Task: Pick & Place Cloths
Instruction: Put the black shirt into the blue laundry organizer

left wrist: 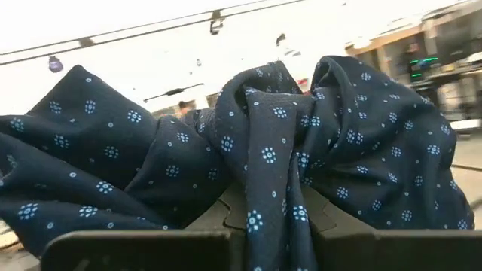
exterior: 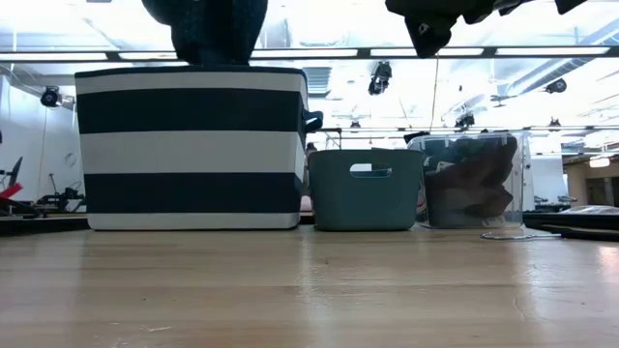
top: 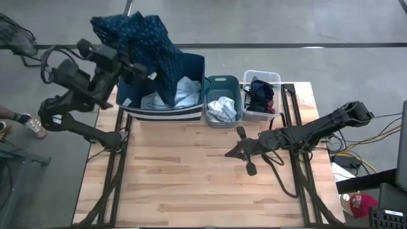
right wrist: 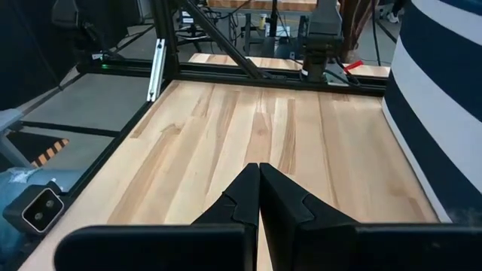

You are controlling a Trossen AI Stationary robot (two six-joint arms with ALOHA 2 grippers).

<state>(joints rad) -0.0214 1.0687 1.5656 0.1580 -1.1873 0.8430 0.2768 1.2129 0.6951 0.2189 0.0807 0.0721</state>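
Wooden table (top: 191, 172) | left claw (top: 147, 75) clamped on dotted cloth (top: 149, 38), seemingly above striped bin (top: 166, 113) | right claw (top: 230, 153) together

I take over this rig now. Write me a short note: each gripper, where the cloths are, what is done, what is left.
Left gripper: shut on the dotted cloth, held up over the striped bin.
Right gripper: shut, empty, waiting low over the table.
Cloths: light ones in the striped bin, a white one in the teal bin, dark ones in the clear bin.
Done: dotted cloth picked.
Left: place it.
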